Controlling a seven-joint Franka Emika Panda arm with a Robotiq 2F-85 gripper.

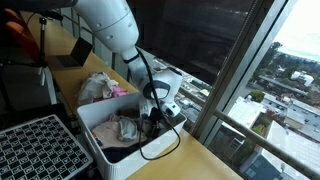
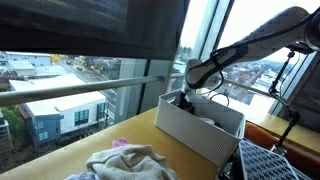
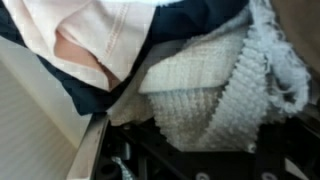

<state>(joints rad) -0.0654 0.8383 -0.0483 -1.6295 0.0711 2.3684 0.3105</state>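
Grey knitted cloth (image 3: 215, 95) lies in the white bin (image 1: 95, 140) on the counter (image 1: 205, 160), directly beneath the gripper (image 1: 160, 112). A pale pink garment (image 3: 90, 30) and a navy garment (image 3: 60, 90) overlap its edge. The fingers are apart, but how wide their spread is and whether they are moving cannot be told, as they sit low among the laundry. Judgement: a clean hold calls for biting a single raised knit fold, clear of the neighbouring garments and the bin wall.

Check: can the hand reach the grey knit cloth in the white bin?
Probably yes: the hand sits inside the white bin, and the wrist view shows the grey knit cloth close and mostly uncovered.
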